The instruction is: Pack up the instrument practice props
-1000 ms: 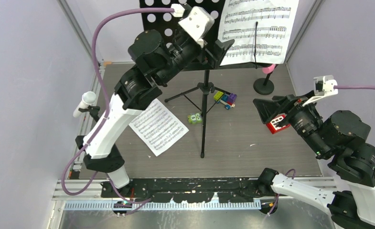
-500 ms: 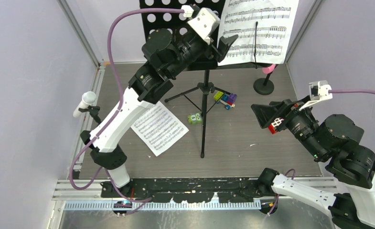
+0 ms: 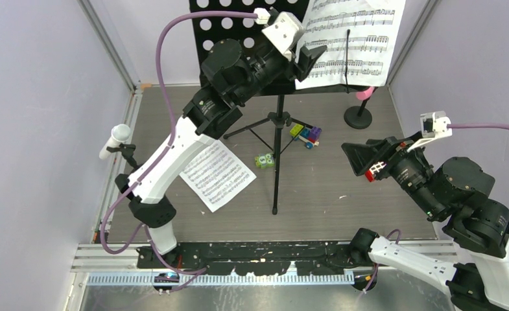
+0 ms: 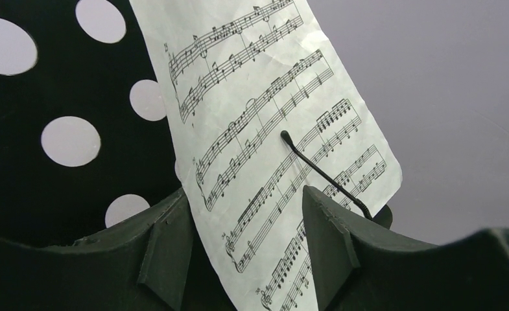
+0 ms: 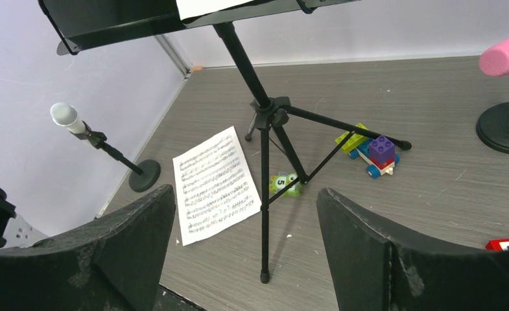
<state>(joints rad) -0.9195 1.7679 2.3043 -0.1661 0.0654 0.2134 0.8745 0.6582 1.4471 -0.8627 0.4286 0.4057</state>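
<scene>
Two spread jaws of the left gripper (image 4: 244, 210) are straddling the sheet-music page (image 4: 258, 110); closing squarely beside the wire (image 4: 316, 170) seems wisest.

only legible mark: a "5" on the small green toy block (image 5: 284, 184); the sheet-music pages (image 5: 216, 184) show printed notation only, no words or nos. readable.

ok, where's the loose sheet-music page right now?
Top external view: the loose page lies flat on the table, left of centre, between the white microphone and the tripod legs, just left of the green number block.
</scene>
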